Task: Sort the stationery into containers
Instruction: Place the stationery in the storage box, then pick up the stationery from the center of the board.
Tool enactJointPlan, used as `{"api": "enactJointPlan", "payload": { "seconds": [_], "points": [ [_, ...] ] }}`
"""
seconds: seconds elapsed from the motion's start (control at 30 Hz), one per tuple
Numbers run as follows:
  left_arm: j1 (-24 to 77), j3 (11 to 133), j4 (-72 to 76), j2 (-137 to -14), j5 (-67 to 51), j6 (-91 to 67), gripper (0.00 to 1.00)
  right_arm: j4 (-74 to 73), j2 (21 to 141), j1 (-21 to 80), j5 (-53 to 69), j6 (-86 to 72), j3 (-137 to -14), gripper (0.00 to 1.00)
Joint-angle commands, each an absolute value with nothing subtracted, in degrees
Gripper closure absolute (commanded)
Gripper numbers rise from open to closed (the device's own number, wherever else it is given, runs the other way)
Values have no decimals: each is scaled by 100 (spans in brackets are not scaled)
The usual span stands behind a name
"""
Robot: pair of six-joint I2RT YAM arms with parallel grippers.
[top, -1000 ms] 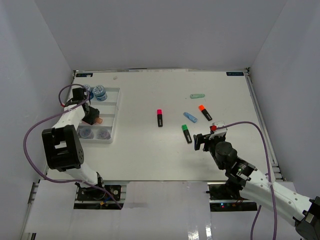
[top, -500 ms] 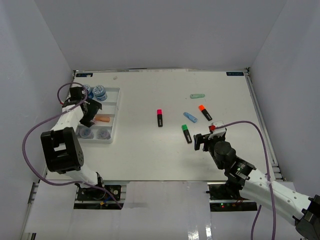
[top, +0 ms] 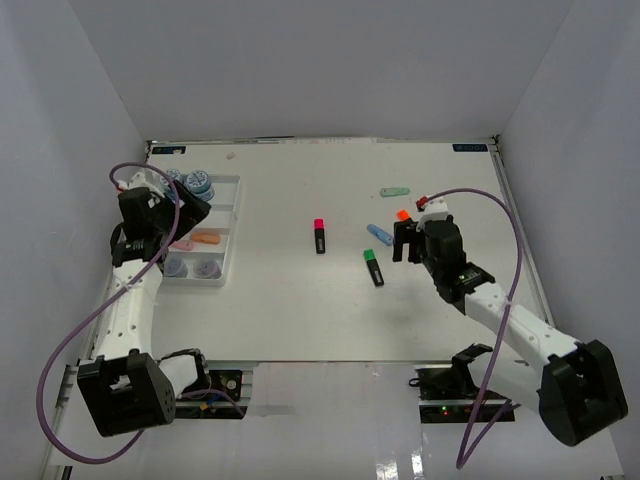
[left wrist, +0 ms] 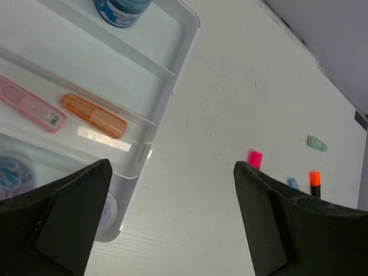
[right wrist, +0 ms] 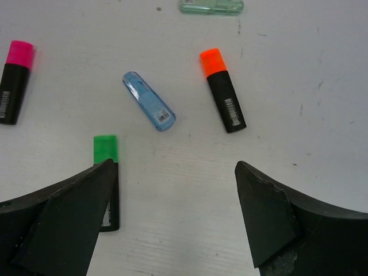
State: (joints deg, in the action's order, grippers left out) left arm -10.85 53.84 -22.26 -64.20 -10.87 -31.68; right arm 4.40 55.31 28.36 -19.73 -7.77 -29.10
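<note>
Left gripper (left wrist: 171, 172) lifted clear — tray (left wrist: 173, 86) holds orange marker (left wrist: 94, 115), pink marker (left wrist: 31, 104), jars (left wrist: 122, 6).

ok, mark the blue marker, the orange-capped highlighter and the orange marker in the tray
blue marker (right wrist: 149, 101): right wrist view, middle of its barrel.
orange-capped highlighter (right wrist: 223, 92): right wrist view, black body just below the cap.
orange marker (left wrist: 95, 115): left wrist view, middle of its body.
</note>
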Motion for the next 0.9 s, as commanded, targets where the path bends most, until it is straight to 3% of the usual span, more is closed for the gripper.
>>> {"api": "enactJointPlan", "payload": {
  "seconds": [0.0,0.17,0.3,0.5,0.67,0.87],
  "points": [
    [-915,4758,-1646,-6039,-1872,-2611,2,563,6456,2637,-819,-388,-3558,9],
    [-774,4228,-1406,-5950,-2249,-2347,2,580,7566,2383,-142,235,-4315,8],
    [-747,4201,-1485,-5994,-2435,-2364,2,580,8339,2215,369,738,-4640,0],
    [-756,4219,-1520,-5968,-2364,-2391,2,502,8946,1951,1204,1370,-5026,7],
    [-756,4210,-1547,-5915,-2285,-2417,2,255,9403,1907,1205,1643,-5440,8],
    [-747,4210,-1547,-5933,-2320,-2426,2,18,9896,1899,958,1802,-5801,19]
  ]
}}
